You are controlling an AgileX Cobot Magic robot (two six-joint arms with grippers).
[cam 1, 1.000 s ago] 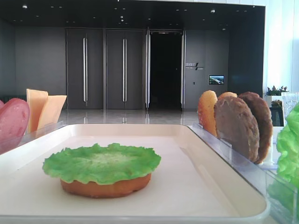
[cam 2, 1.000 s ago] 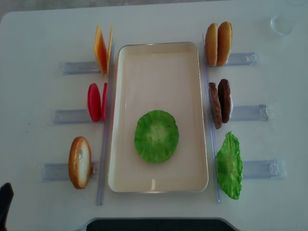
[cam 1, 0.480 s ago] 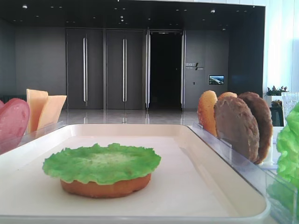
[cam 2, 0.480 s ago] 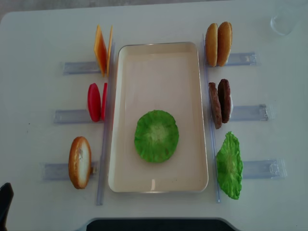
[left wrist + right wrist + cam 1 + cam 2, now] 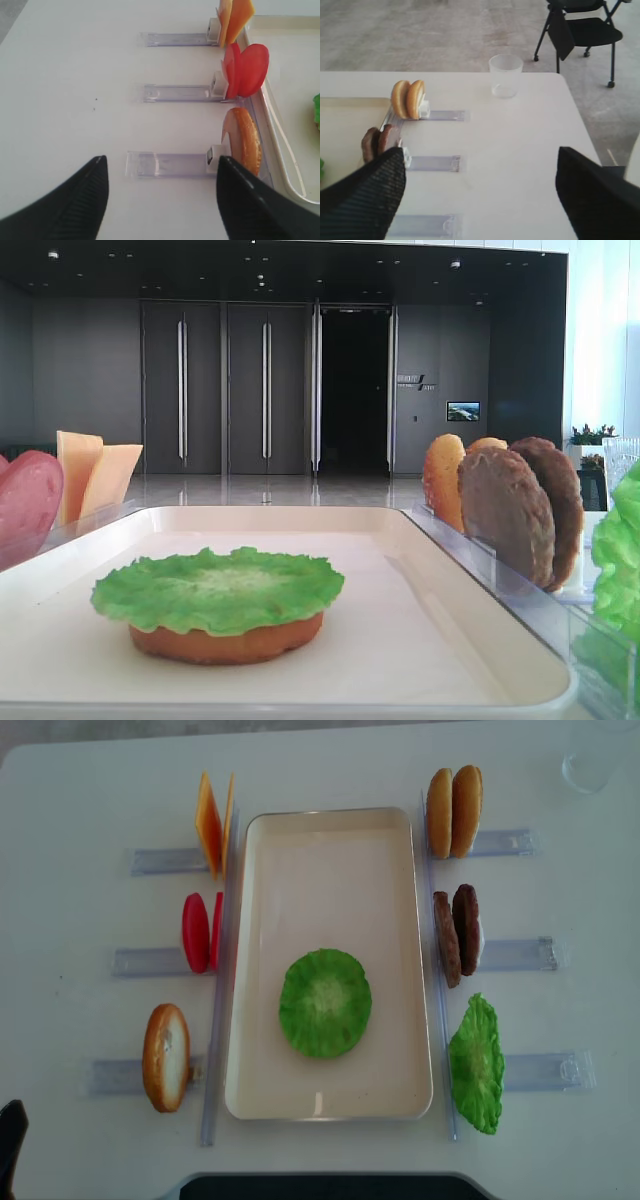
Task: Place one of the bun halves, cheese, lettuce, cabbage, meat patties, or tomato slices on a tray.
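A frilly green lettuce leaf (image 5: 325,1003) hides most of the golden bun half (image 5: 228,641) on the cream rectangular tray (image 5: 330,840); both hands, the left hand (image 5: 162,200) and the right hand (image 5: 480,195), are spread, fingertips in view.

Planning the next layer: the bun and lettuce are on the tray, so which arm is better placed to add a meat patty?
Probably the right. The meat patties stand right of the tray, and the right gripper is open with them just ahead; the left gripper faces the other side.

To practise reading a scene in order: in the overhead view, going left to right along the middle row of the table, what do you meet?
tomato slices → tray → meat patties → clear holder
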